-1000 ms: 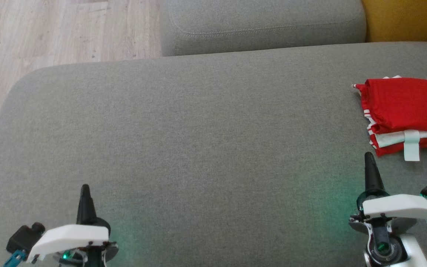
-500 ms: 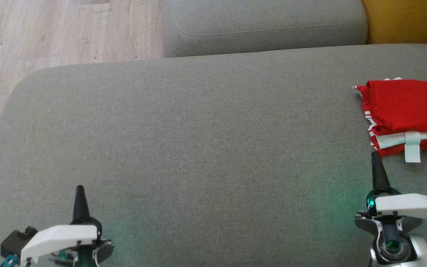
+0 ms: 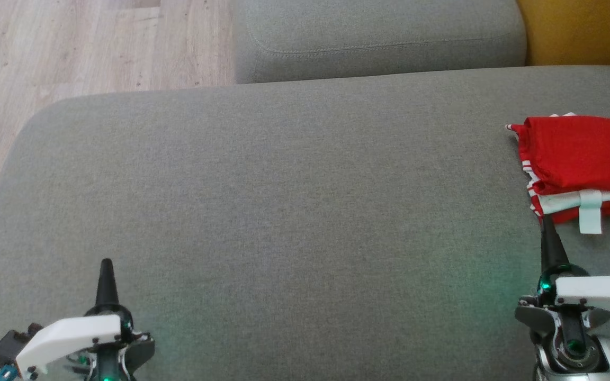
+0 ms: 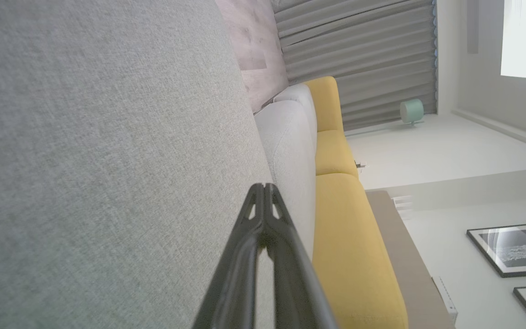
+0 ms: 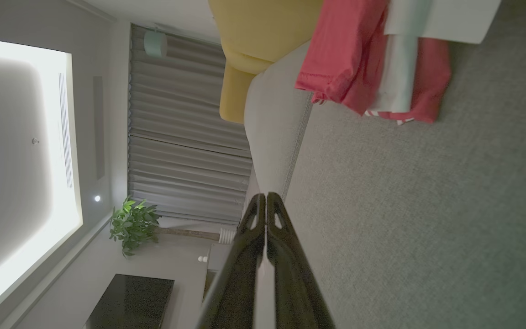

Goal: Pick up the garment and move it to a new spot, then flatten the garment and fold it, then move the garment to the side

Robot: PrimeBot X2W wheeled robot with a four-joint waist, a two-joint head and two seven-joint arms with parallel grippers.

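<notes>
Garment (image 3: 583, 151), red with white stripes, is lying folded on the right side of the sofa seat (image 3: 284, 185), untouched. The right tool (image 3: 547, 228), fingers together and empty, is sliding rightward over the seat's near right part. The left tool (image 3: 106, 269), likewise together and empty, is drawing back over its near left. Both seem to be retreating, so the task is probably finishing.

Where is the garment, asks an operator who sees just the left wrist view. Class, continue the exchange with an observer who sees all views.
Observer: The garment lies folded at the right side of the grey cushion, in the head view.
Operator: Is the right pincer holding it?
Observer: No. The right pincer is shut and empty, apart from the garment's near corner.
Operator: What colour is it?
Observer: Red, with white stripes.
</notes>
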